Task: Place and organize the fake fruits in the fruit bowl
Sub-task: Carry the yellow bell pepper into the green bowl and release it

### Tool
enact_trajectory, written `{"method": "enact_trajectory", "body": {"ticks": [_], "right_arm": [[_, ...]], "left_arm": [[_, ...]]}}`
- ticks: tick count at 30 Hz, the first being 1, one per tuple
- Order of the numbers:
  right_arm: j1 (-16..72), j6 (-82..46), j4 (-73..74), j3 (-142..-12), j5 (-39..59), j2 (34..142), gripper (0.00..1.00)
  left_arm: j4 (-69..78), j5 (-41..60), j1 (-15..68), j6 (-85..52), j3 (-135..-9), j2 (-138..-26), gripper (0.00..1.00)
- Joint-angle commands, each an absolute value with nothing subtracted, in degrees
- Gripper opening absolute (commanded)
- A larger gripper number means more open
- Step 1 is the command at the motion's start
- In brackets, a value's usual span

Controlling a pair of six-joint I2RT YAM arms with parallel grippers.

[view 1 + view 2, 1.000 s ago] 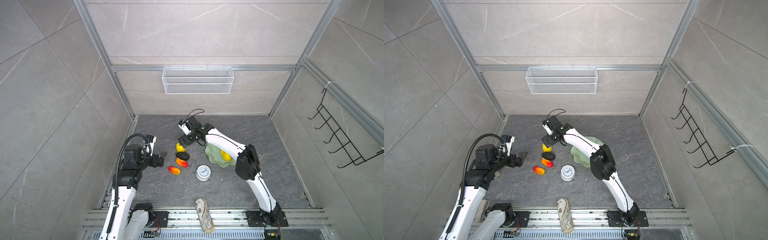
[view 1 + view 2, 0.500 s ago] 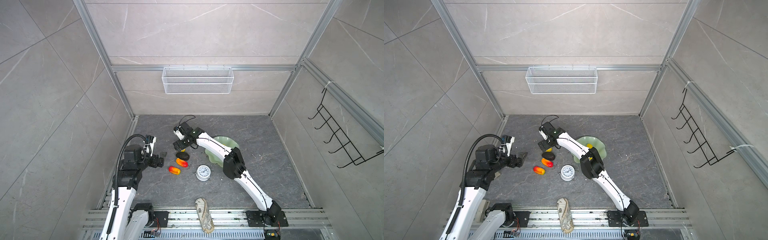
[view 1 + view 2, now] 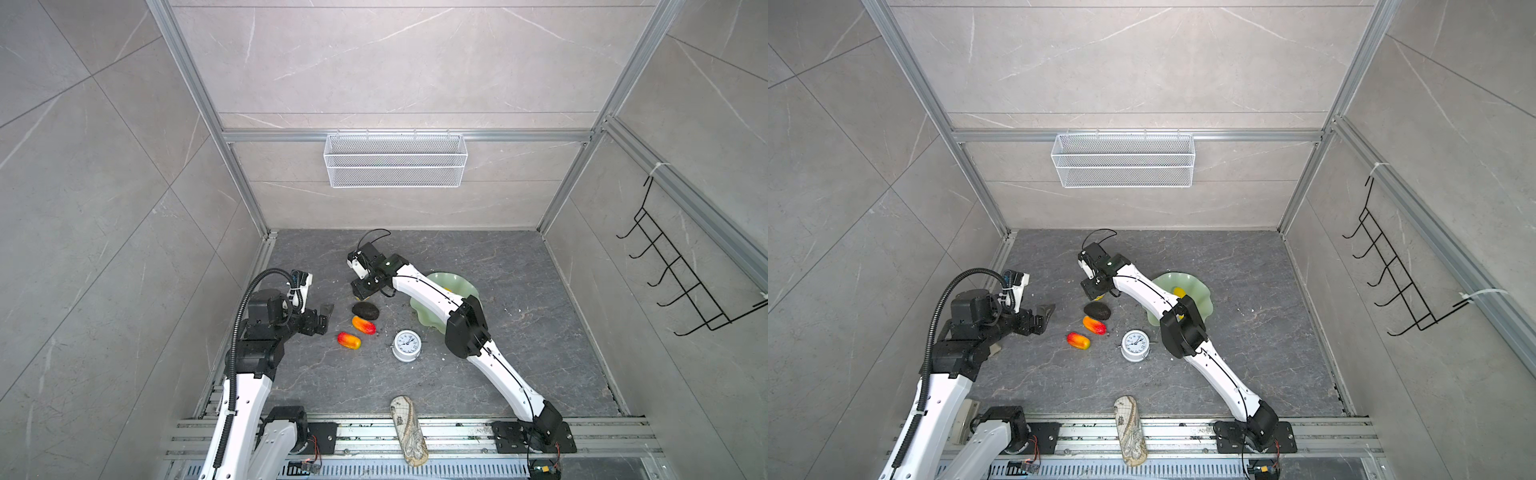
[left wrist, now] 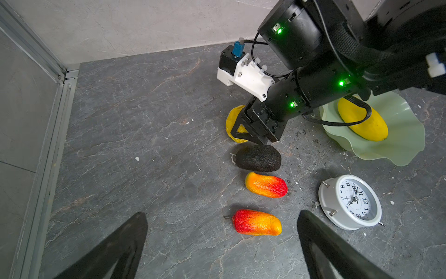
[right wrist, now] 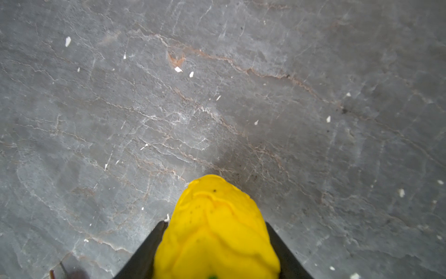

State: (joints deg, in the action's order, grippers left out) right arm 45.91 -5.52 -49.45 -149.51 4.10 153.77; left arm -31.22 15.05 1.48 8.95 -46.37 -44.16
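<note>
Right of the wavy-rimmed fruit bowl (image 4: pixel 398 154), bare veined grey tabletop (image 5: pixel 217 96) lies open. The right gripper (image 3: pixel 361 293) reaches to the left of the bowl and angles down, jaws pressed on both sides of the bumpy yellow fruit (image 5: pixel 217 229). Farther left, the left gripper (image 4: pixel 222 217) hovers, jaws wide. A smooth long yellow fruit (image 4: pixel 362 123) lies in the bowl.

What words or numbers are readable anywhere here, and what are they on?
"12", "11", "9", "3", "2": hour numbers on the dial of the alarm clock; its other numbers are too small to read.
Pouch: a printed pattern; any lettering on it is too blurred to read.
No other text is readable.
</note>
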Motion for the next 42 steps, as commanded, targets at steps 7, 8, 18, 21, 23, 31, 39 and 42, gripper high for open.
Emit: {"method": "enact_trajectory", "body": {"ticks": [7, 8, 18, 21, 23, 31, 39, 42], "right_arm": [[43.9, -1.4, -55.0, -148.8, 1.1, 140.6, 0.55], [43.3, -1.1, -54.3, -144.8, 0.6, 138.1, 0.55], [36.5, -2.8, -39.9, -103.0, -4.2, 111.7, 0.54], [34.7, -4.0, -36.9, -93.6, -4.4, 107.0, 0.54], [33.9, -4.6, -35.1, -88.3, -4.4, 105.0, 0.54], [32.4, -7.3, -27.8, -78.4, -3.6, 105.0, 0.53], [31.5, -8.8, -24.0, -76.8, -3.4, 108.3, 0.53], [31.2, -9.8, -22.6, -76.5, -3.5, 109.3, 0.53]], "left_arm": [[-29.7, 14.8, 1.6, 10.2, -46.4, -43.3, 1.00], [-29.7, 14.8, 1.6, 10.1, -46.4, -43.3, 1.00], [-29.7, 14.7, 1.6, 10.2, -46.4, -43.6, 1.00], [-29.8, 14.9, 1.6, 10.2, -46.6, -44.1, 1.00], [-29.8, 14.9, 1.6, 10.3, -46.6, -44.2, 1.00], [-29.7, 15.2, 1.6, 10.1, -46.6, -44.5, 1.00], [-29.6, 15.2, 1.6, 10.1, -46.4, -43.8, 1.00], [-29.6, 15.4, 1.6, 10.1, -46.5, -44.0, 1.00]]}}
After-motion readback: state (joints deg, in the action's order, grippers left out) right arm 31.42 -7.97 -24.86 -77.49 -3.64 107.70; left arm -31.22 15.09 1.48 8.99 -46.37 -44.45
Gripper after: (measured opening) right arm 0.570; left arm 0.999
